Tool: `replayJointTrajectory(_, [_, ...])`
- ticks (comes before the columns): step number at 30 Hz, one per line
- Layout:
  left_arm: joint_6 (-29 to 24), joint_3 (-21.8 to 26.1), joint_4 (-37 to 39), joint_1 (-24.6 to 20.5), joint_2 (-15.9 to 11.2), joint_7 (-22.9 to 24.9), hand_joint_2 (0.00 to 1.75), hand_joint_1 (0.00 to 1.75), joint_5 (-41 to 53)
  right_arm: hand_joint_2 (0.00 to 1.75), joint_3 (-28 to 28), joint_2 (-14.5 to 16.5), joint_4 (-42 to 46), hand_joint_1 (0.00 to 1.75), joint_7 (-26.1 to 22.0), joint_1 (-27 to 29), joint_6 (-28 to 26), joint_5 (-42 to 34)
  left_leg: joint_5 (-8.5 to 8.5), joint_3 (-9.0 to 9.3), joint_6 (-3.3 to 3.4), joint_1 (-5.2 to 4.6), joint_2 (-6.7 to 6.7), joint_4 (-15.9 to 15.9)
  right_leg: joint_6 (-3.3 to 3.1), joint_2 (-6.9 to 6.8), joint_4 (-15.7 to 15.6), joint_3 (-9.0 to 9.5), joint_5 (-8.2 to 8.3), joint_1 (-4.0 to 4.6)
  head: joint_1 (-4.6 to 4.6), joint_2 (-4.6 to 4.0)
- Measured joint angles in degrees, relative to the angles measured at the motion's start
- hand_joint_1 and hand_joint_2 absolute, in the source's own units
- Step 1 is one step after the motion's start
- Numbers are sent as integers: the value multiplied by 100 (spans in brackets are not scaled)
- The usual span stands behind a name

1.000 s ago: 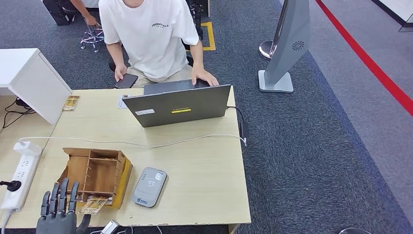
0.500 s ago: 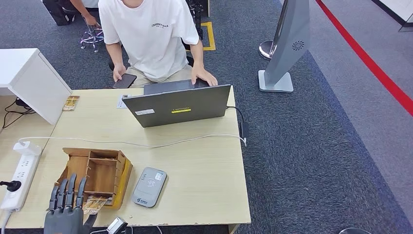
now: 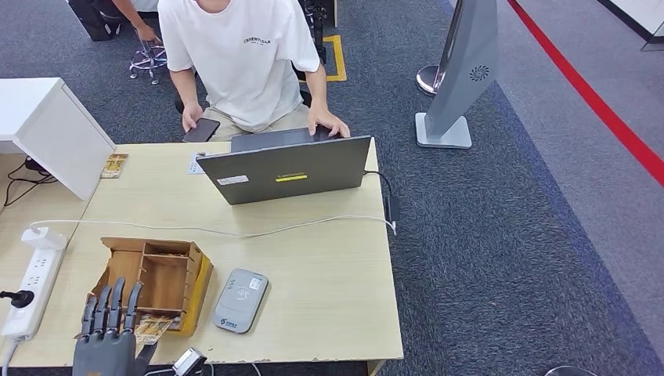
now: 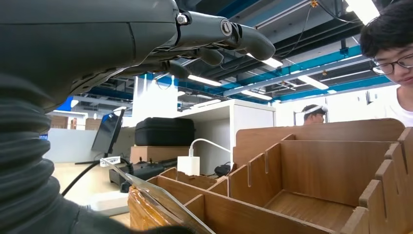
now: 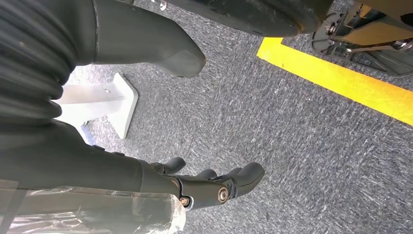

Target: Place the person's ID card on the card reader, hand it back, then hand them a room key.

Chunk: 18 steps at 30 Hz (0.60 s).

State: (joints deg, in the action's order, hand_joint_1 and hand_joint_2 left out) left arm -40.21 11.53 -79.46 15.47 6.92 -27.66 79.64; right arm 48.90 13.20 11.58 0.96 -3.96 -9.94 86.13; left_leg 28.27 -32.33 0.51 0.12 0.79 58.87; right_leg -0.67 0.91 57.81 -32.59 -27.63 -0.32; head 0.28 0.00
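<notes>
One laptop stands open across the far half of my worktop, its lid turned to me, and one person in a white shirt sits behind it, one hand on a dark phone, the other at the laptop's edge. A white cable runs across the worktop between the laptop and the things nearer me. One white power strip lies at the worktop's left edge, and a white box sits beyond it.

One grey card reader, flat with rounded corners, lies near the front edge, just beside one wooden divided box (several compartments, plain brown slats). A printed card lies at the box's near corner; a second card lies far off by the white box. I cannot tell which of them is the room key.

My left hand hovers at the front-left corner of the wooden box, fingers straight and spread, holding nothing; the printed card is just beside my fingers. My right hand hangs over grey carpet near a yellow floor line, fingers loosely apart, empty.
</notes>
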Motion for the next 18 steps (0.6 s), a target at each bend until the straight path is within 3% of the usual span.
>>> replayJointTrajectory(3, [0, -97, 40, 6, -88, 91, 175, 175, -155, 175, -1, 0, 1, 0, 0, 0, 7, 4, 0, 0, 0, 0, 0, 0, 0, 0, 0, 0, 0, 0, -1, 0])
replayJointTrajectory(7, [1, -296, 128, 13, -251, 209, 0, 175, -425, 175, 1, 0, 1, 0, -5, 0, 30, 7, 0, 0, 0, 0, 0, 0, 0, 0, 0, 0, 0, 0, -1, 0])
replayJointTrajectory(17, [-1, -661, 308, -18, -502, 332, 0, 175, -639, 175, 0, 0, 1, 0, -9, 0, 33, 7, 0, 0, 0, 0, 0, 0, 0, 0, 0, 1, 0, 0, 1, 0])
replayJointTrajectory(18, [-1, -680, 314, -25, -515, 343, 44, 175, -653, 175, -1, 0, 1, 0, -9, 0, 33, 7, 0, 0, 0, 0, 0, 0, 0, 0, 0, 1, 0, 0, 1, 0])
